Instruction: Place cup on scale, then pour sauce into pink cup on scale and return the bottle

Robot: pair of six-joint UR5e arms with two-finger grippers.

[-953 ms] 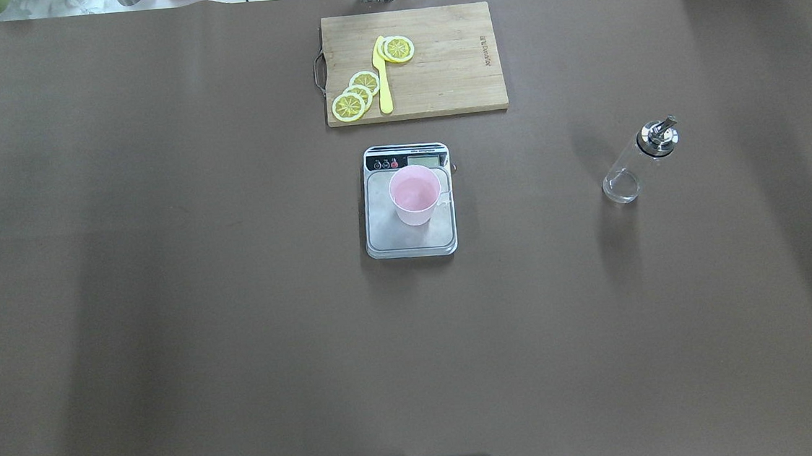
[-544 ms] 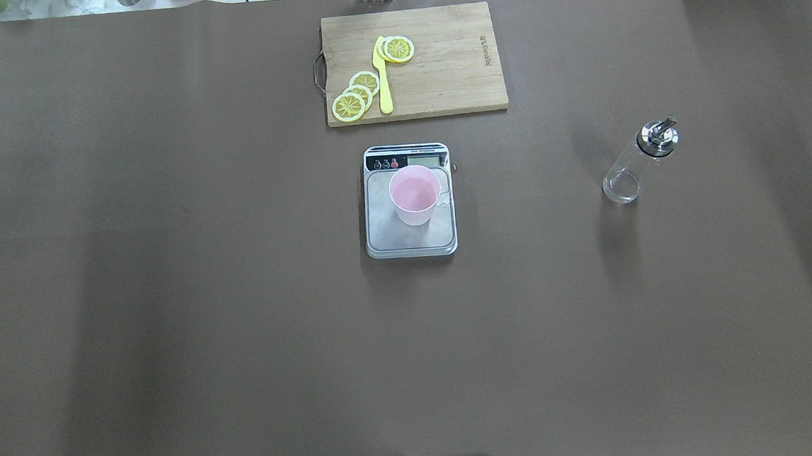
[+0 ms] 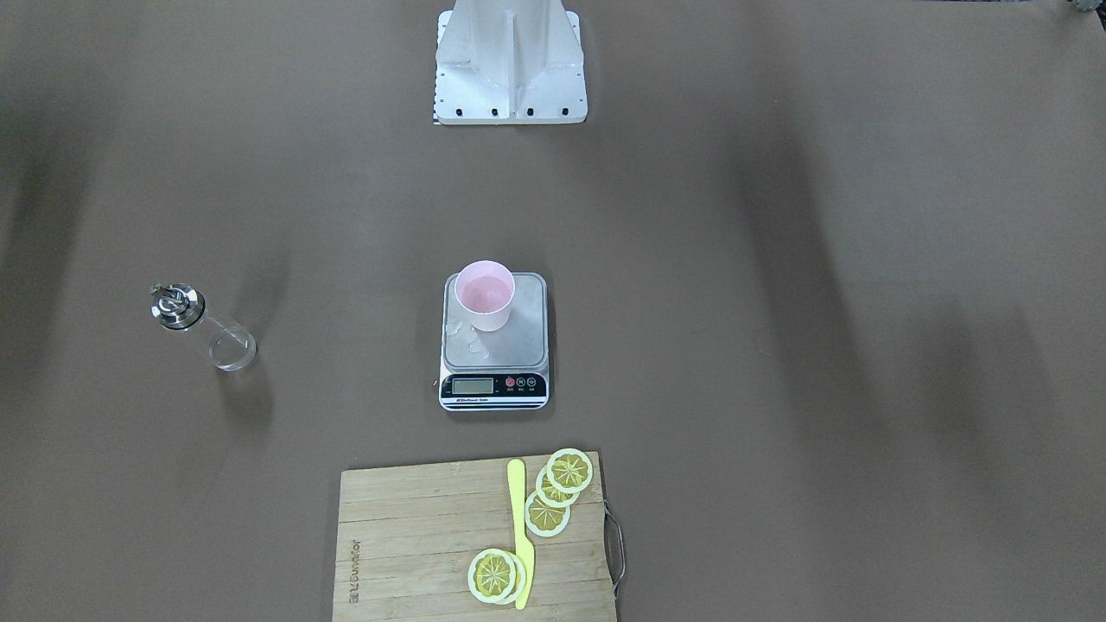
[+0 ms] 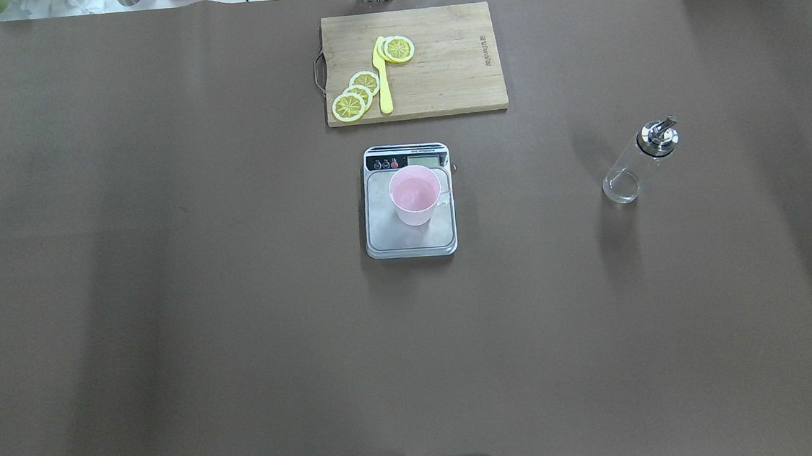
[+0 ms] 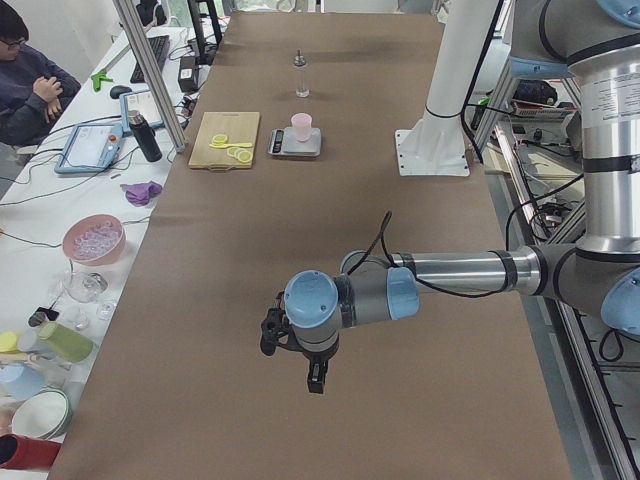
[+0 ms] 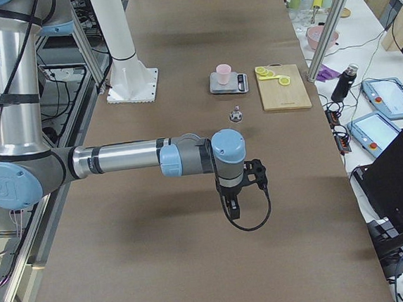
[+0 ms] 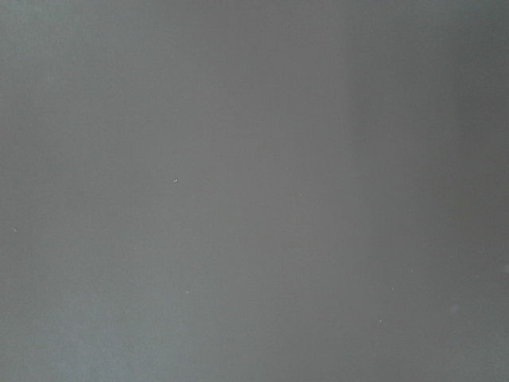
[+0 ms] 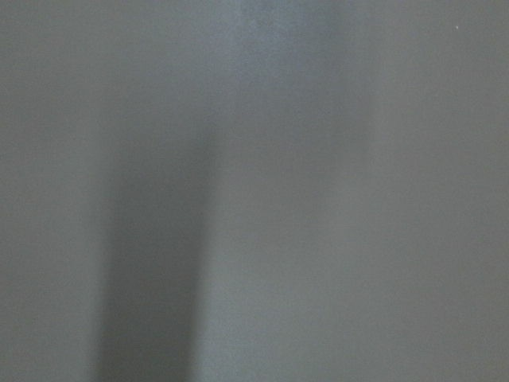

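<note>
- Brown mat covers the whole table [image 4: 166, 312]. You see the white robot base mount [image 3: 510, 78] at the robot's edge.
- Room: a white side desk [image 5: 60, 290] runs along the far side of the table, cluttered with a pink bowl [image 5: 93, 240], a dark flask [image 5: 145, 137] and a purple cloth [image 5: 142, 190]. One person [image 5: 30, 75] is seated there.
- One scale [image 4: 411, 240] sits mid-table, display strip on the operators' side.
- One pink cup [image 4: 414, 195] stands upright on the scale's platform.
- One glass bottle [image 4: 634, 165] with a metal pourer cap stands upright on the mat, on the robot's right, well apart from the scale. Nothing is touching it.
- One wooden cutting board [image 4: 452, 72] lies just beyond the scale. It holds one yellow knife [image 4: 384, 85] and five lemon slices [image 4: 349, 107], some overlapping.
- Two arms, both well away from the scale. The left gripper [image 5: 314, 378] hangs over bare mat and points down. You cannot tell whether its fingers are apart or together.
- The right gripper [image 6: 233, 208] also hangs over bare mat, and you cannot tell its finger state either.
- Both wrist views give you only blurred mat.
</note>
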